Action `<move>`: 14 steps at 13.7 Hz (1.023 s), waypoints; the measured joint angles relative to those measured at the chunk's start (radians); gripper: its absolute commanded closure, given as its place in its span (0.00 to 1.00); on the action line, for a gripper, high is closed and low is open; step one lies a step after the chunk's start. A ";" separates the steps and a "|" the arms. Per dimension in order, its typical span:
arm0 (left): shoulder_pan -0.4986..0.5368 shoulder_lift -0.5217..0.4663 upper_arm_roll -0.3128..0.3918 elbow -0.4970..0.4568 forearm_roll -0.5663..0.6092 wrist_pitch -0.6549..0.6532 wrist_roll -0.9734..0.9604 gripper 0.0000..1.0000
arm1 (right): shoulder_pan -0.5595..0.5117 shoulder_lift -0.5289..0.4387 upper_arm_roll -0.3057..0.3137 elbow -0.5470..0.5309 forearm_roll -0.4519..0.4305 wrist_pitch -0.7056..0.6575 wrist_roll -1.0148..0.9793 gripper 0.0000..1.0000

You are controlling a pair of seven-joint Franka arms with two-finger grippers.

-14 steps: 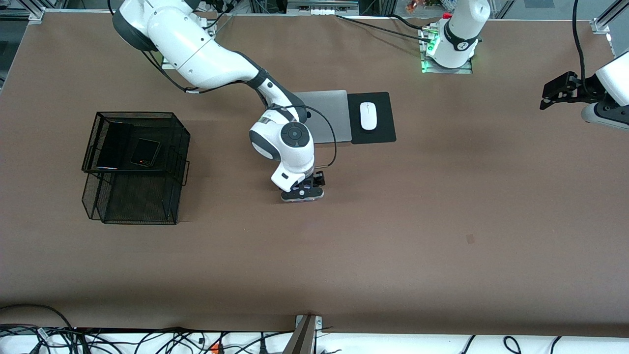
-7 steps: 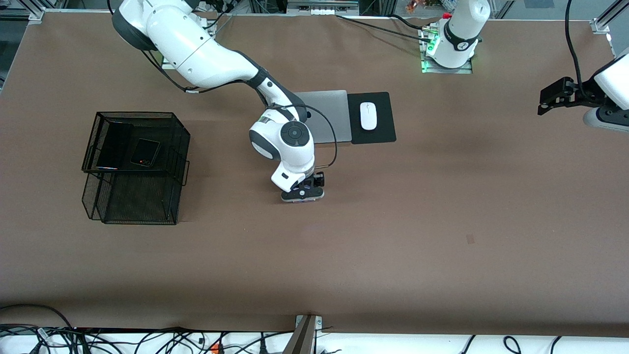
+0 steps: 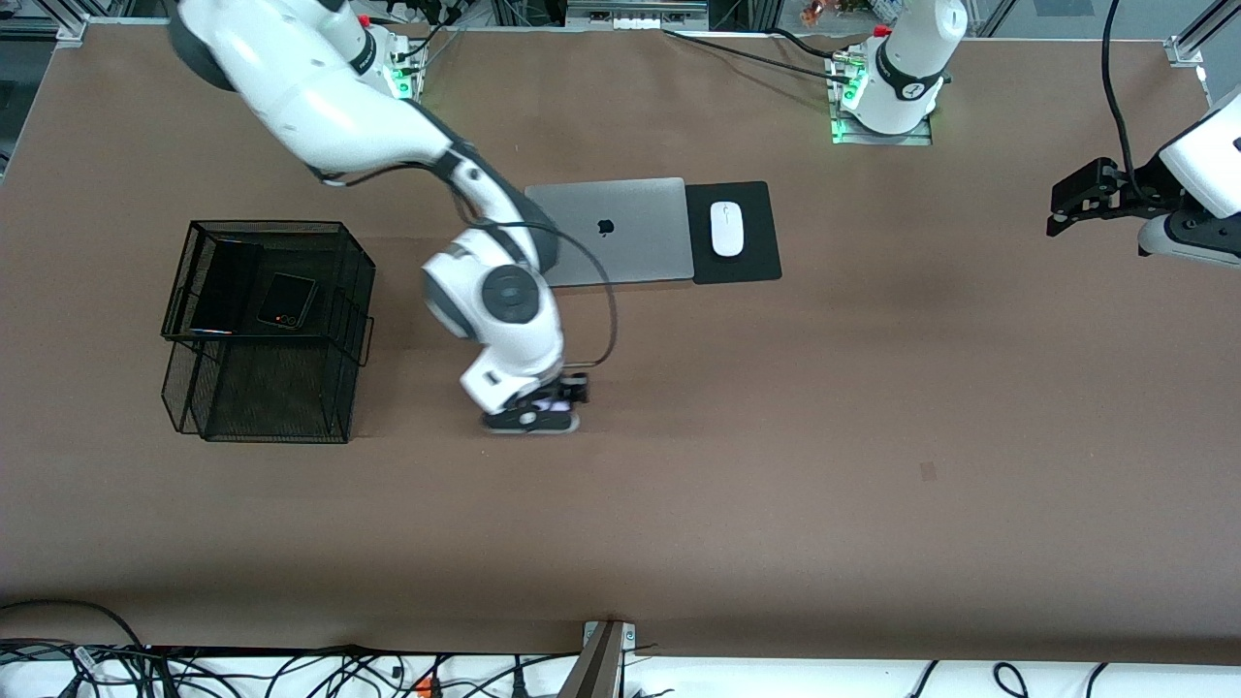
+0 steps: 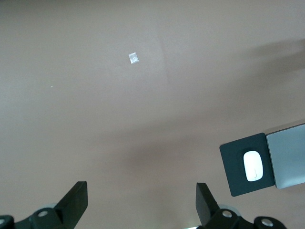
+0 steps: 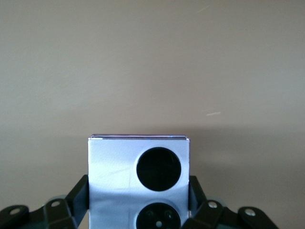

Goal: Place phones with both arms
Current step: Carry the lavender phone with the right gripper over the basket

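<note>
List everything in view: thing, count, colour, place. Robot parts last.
lavender phone: one, lavender-white with two black lenses, held in the right gripper.
flip phone: one, dark, on the rack's top tier.
black phone: one, black slab, beside the flip phone on the top tier.
rack: one, black mesh, toward the right arm's end.
laptop: one, silver, closed.
mouse: one, white, on the mouse pad.
mouse pad: one, black, beside the laptop.
table: one, brown.
right gripper: one, black, over the table between rack and laptop.
left gripper: one, black, open, waiting over the left arm's end.
</note>
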 measured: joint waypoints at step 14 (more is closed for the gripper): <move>0.012 0.002 0.000 -0.020 0.000 0.026 -0.008 0.00 | -0.231 -0.250 -0.420 -0.034 0.381 -0.302 -0.836 0.99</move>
